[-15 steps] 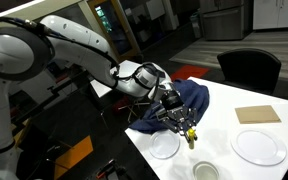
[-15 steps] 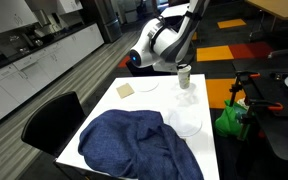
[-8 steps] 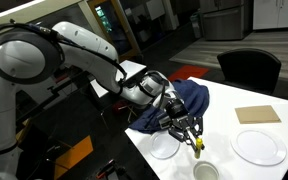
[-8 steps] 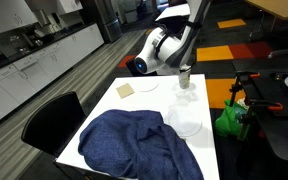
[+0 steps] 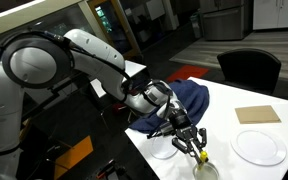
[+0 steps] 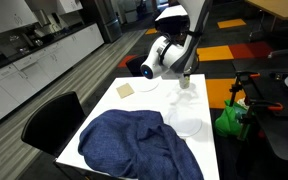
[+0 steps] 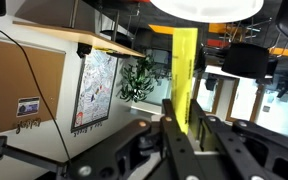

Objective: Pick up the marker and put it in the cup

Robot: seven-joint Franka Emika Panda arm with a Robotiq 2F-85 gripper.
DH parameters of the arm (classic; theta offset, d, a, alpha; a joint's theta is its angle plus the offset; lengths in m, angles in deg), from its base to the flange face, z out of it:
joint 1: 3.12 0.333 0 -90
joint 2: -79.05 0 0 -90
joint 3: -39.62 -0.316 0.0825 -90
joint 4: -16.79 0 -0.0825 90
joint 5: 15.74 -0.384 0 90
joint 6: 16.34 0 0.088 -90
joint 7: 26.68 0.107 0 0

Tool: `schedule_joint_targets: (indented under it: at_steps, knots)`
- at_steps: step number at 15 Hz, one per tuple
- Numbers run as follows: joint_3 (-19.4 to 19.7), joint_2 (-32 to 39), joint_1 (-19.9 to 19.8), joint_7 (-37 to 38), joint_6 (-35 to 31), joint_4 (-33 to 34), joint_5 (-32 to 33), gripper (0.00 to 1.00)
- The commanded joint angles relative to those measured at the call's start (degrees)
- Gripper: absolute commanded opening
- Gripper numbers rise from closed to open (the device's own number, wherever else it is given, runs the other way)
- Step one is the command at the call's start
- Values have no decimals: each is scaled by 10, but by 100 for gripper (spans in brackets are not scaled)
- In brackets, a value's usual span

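Observation:
My gripper (image 5: 193,146) is shut on the yellow marker (image 5: 197,153) and holds it upright, tip down. It hangs just above the small white cup (image 5: 206,171) at the table's near edge. In the wrist view the marker (image 7: 187,70) stands between the two fingers (image 7: 184,112) and points at the cup's white rim (image 7: 206,8) at the top of the picture. In an exterior view the gripper (image 6: 186,78) hangs over the table's far end; the marker is too small to make out there.
A shallow white bowl (image 5: 163,150) lies beside the cup and a large white plate (image 5: 259,147) lies further along. A blue cloth (image 5: 187,100) is heaped behind the gripper. A wooden coaster (image 5: 257,114) lies at the back. A dark chair (image 5: 249,68) stands beyond the table.
The gripper has carried the marker a little sideways, from near the cup to a spot over it, and has come lower.

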Motion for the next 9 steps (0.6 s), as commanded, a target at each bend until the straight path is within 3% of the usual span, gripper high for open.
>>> schedule_joint_targets:
  at_steps: [1, 9]
  knots:
    - [-6, 10, -13, -5, -11, 2, 9, 5]
    - [-4, 48, -13, 8, -10, 30, 3, 5]
